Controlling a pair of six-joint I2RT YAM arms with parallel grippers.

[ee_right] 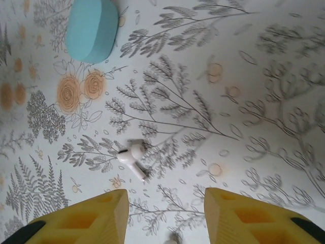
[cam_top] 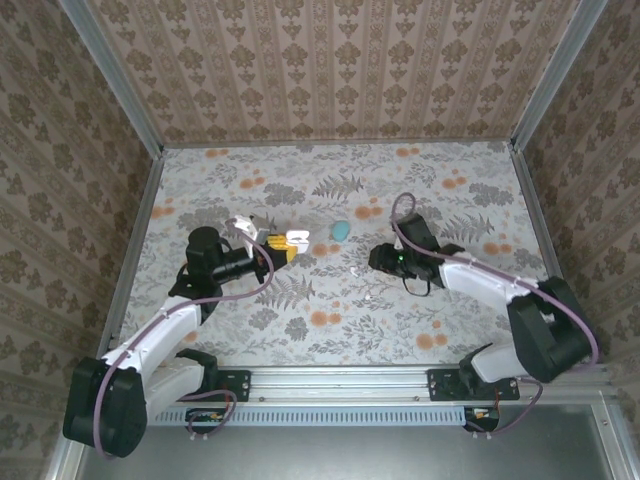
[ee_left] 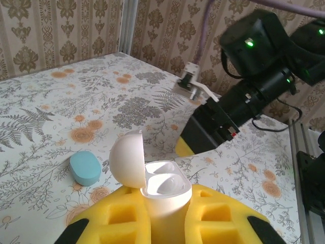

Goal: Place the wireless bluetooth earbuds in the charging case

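My left gripper (ee_left: 165,206) is shut on the white charging case (ee_left: 165,195), holding it upright between its yellow fingers (ee_left: 109,218). The case's lid (ee_left: 127,157) is flipped open to the left. The nearer well is empty. In the top view the left gripper (cam_top: 283,246) holds this case (cam_top: 297,238) left of centre. A white earbud (ee_right: 131,158) lies on the table just ahead of my right gripper (ee_right: 165,198). The right gripper is open and empty, and the earbud is closer to its left finger (ee_right: 96,218). From above, the right gripper (cam_top: 370,265) hovers near the table's centre.
A closed teal case (cam_top: 341,230) lies on the floral table (cam_top: 450,320) between the two grippers, and it is also in the left wrist view (ee_left: 85,169) and the right wrist view (ee_right: 91,28). A small whitish thing (ee_right: 174,238) peeks in at the bottom edge. The right arm (ee_left: 244,96) stands off to the right of the held case.
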